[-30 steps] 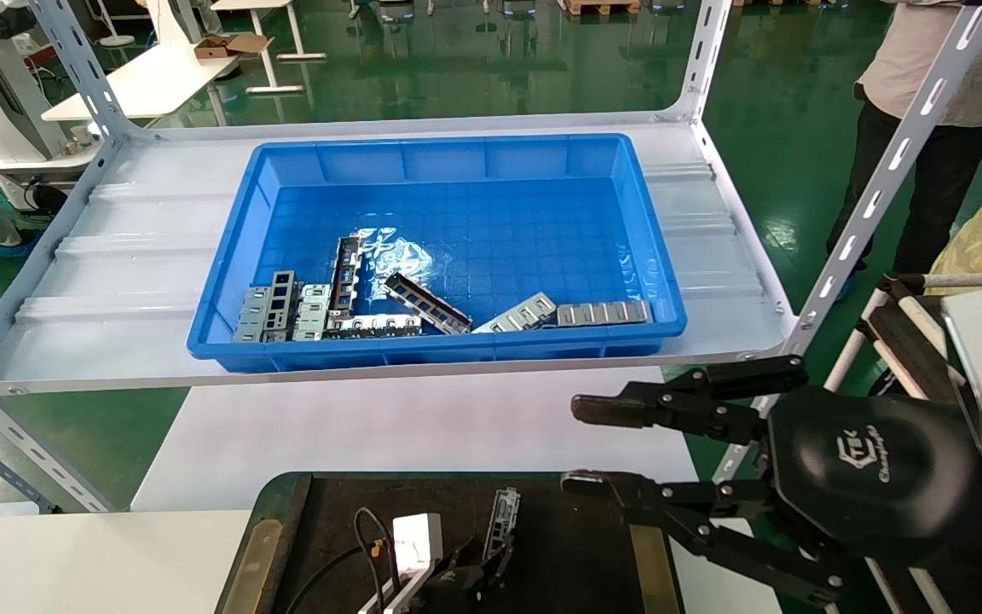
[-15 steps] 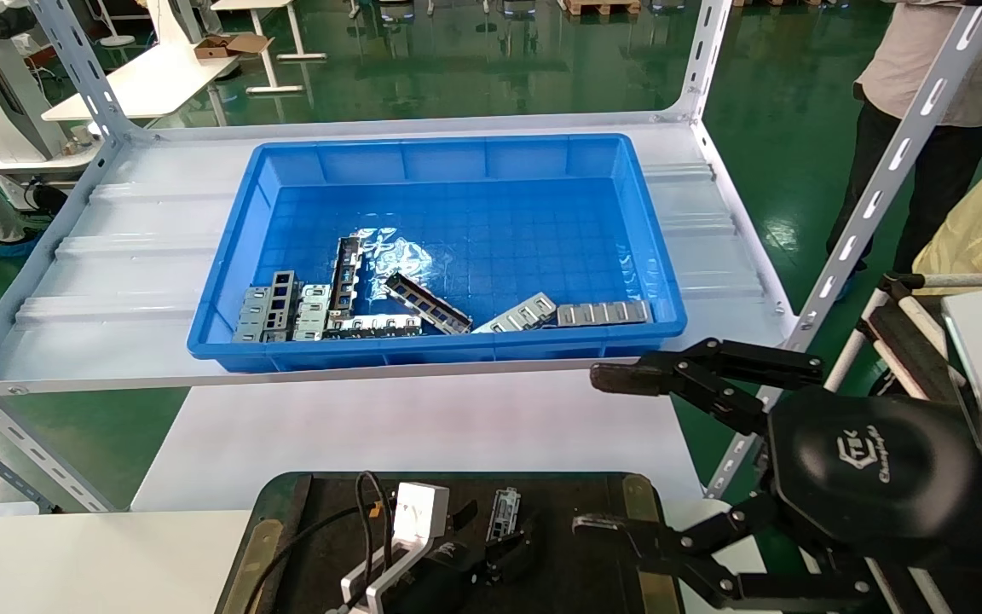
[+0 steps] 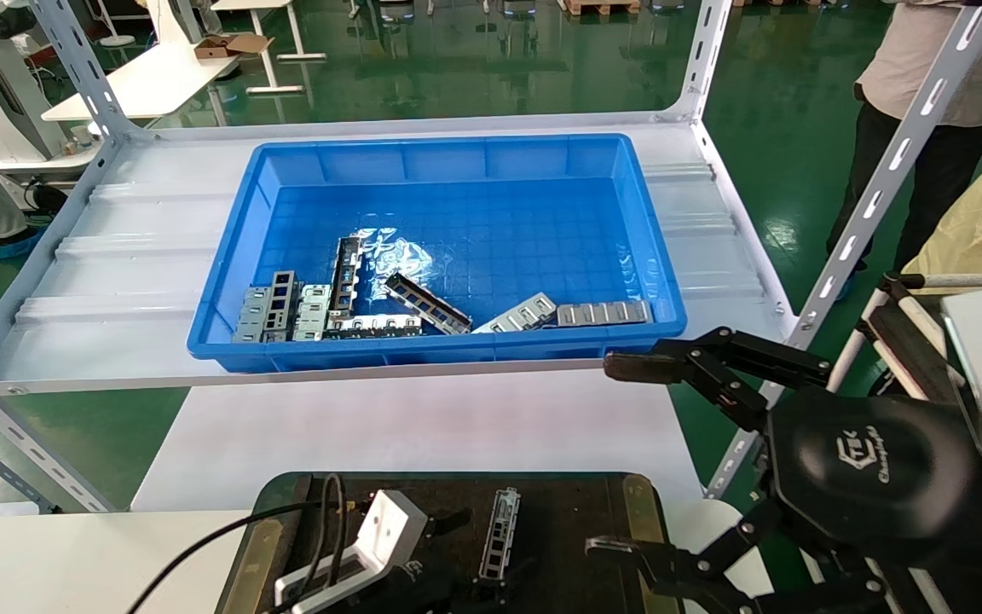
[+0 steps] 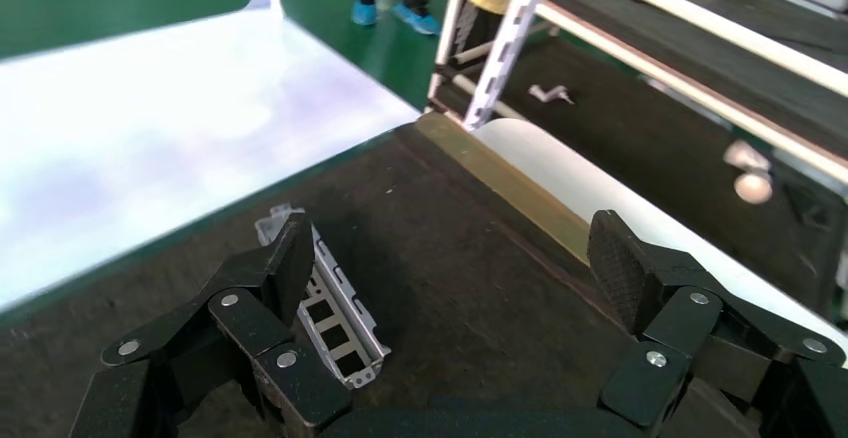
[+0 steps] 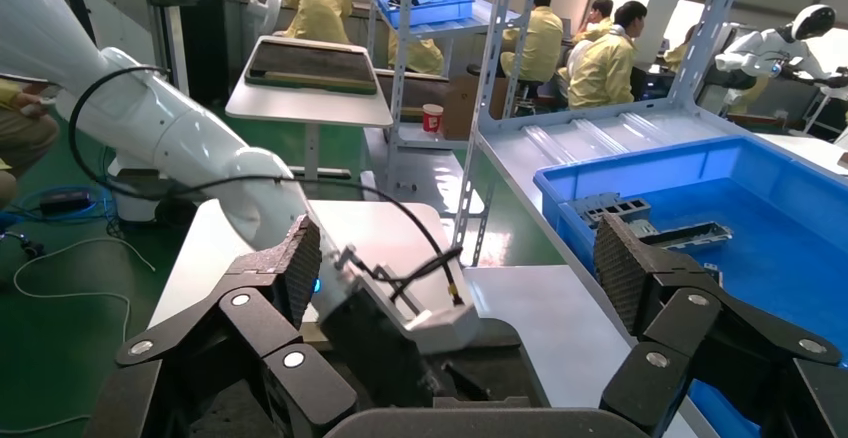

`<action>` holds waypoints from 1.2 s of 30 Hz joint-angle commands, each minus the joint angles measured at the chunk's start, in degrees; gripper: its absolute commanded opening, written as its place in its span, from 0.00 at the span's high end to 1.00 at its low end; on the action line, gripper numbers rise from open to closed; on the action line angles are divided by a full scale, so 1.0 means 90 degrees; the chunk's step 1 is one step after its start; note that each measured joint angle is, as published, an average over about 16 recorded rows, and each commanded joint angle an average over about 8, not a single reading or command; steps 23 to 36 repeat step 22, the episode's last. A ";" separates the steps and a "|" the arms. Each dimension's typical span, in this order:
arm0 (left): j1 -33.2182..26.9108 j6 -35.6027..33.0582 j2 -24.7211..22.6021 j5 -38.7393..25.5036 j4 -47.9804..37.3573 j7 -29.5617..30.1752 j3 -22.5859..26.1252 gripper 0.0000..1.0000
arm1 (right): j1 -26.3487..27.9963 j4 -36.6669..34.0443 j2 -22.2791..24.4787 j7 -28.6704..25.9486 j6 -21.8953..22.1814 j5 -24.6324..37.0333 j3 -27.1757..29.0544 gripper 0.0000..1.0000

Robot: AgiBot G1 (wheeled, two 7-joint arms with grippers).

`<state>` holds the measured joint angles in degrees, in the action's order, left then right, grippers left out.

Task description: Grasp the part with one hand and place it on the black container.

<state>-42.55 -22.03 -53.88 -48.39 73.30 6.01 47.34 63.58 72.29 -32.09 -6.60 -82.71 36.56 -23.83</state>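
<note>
The part (image 3: 499, 533), a narrow silver trough with rectangular cut-outs, lies on the floor of the black container (image 3: 580, 512) at the bottom centre. My left gripper (image 3: 461, 563) is low over the container and open, holding nothing. In the left wrist view the part (image 4: 335, 318) lies on the dark floor (image 4: 480, 258) just inside one of the fingers (image 4: 285, 258), which hides part of it. My right gripper (image 3: 619, 456) hangs wide open and empty over the container's right rim.
A blue bin (image 3: 457, 162) with several metal parts (image 3: 423, 303) sits on the white rack shelf (image 3: 141, 256) behind. A rack post (image 3: 883, 188) rises at the right, with a person (image 3: 926, 85) beyond it. Brass strips (image 3: 257, 546) line the container's sides.
My left gripper has let go of the part, which now lies flat on the container, and the hand has risen. My right gripper's jaws have spread wider.
</note>
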 commanded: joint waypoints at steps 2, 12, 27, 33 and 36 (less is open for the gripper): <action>0.0050 -0.0540 0.0237 0.0071 0.0051 -0.0327 -0.0222 0.00 | 0.0000 0.0000 0.0000 0.0000 0.0000 0.0000 0.0000 0.00; 0.0412 -0.1848 0.0766 0.0624 -0.0002 -0.1305 -0.0896 0.00 | 0.0000 0.0000 0.0000 0.0000 0.0000 0.0000 0.0000 0.00; 0.0731 -0.2292 0.1141 0.0951 0.0189 -0.1615 -0.1190 0.00 | 0.0000 0.0000 0.0000 0.0000 0.0000 0.0000 -0.0001 0.00; 0.0731 -0.2292 0.1141 0.0951 0.0189 -0.1615 -0.1190 0.00 | 0.0000 0.0000 0.0000 0.0000 0.0000 0.0000 -0.0001 0.00; 0.0731 -0.2292 0.1141 0.0951 0.0189 -0.1615 -0.1190 0.00 | 0.0000 0.0000 0.0000 0.0000 0.0000 0.0000 -0.0001 0.00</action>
